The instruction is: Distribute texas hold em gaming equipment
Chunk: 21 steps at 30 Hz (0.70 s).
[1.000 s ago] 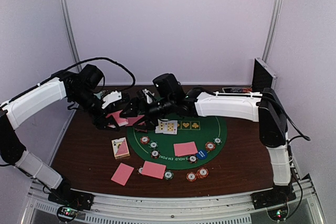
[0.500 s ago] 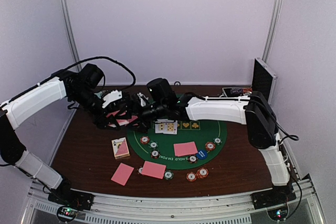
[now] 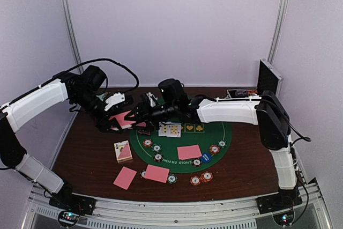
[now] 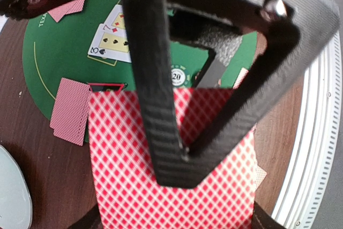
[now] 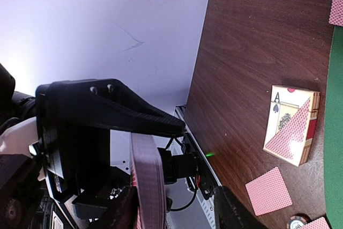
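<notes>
Smooth pink-backed cards (image 4: 118, 175) — matt green mat (image 3: 214, 132), wood-grain table (image 3: 86, 154).

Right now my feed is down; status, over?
Left fingers shut on pink-backed card deck. Right fingers open around it. Nothing in the way.

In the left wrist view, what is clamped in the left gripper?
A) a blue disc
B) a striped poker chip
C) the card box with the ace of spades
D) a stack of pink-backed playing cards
D: the left gripper holds the side edges of the pink-backed playing cards, and the right wrist view shows the stack's thick edge.
</notes>
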Tool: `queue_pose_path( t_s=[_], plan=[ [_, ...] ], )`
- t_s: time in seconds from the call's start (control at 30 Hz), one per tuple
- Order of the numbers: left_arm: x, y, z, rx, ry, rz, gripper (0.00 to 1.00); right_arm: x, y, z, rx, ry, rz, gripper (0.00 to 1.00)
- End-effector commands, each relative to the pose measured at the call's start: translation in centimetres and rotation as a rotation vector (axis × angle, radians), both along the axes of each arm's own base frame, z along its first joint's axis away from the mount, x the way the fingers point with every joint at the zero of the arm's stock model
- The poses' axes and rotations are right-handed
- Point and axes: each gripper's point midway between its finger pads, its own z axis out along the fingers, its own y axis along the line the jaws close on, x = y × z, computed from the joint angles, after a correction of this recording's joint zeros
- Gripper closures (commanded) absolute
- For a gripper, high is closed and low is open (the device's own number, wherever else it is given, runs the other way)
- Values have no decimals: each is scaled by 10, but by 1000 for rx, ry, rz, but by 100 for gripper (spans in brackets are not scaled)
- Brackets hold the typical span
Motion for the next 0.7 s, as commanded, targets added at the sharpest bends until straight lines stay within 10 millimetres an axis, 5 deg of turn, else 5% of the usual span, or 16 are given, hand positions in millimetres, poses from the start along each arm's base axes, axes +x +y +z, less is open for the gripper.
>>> queue_pose_path(
  t_s=[0.0,0.4,0.67],
  plan=[
    [2,-8,12,-49,-42,-19,100,6,-17,-7,-48,16,-35,52],
    [0,-6,7,-37,-35,-18,100,10,-33,31,16,-13,-47,87],
    [0,-2,3,-19,-36,-12,100,23,-63,40,-46,-52,-58,98]
  ],
)
